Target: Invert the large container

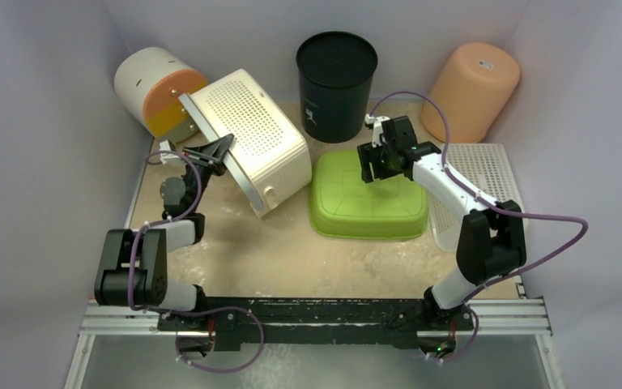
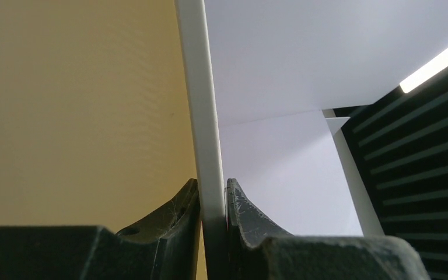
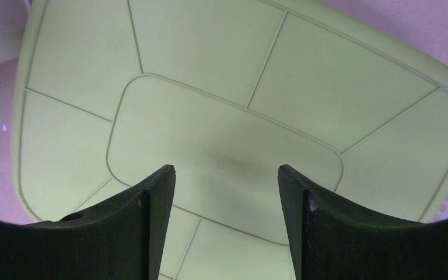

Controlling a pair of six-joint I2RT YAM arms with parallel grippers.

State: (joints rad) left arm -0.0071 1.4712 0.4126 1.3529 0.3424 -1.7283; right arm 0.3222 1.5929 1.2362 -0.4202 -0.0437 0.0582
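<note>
On the beige tabletop (image 1: pixel 243 243), left gripper (image 1: pixel 220 152) pinching tipped cream basket (image 1: pixel 251 138) by thin rim, likely slip and fall-back; right gripper (image 1: pixel 377 162) spread.

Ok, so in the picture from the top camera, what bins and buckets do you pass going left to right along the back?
White-and-orange bin → large cream container → black bucket → peach bucket.

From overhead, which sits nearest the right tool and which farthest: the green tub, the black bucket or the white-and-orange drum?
1. Green tub, directly beneath the right tool.
2. Black bucket, just behind.
3. White-and-orange drum, back left corner.
</note>
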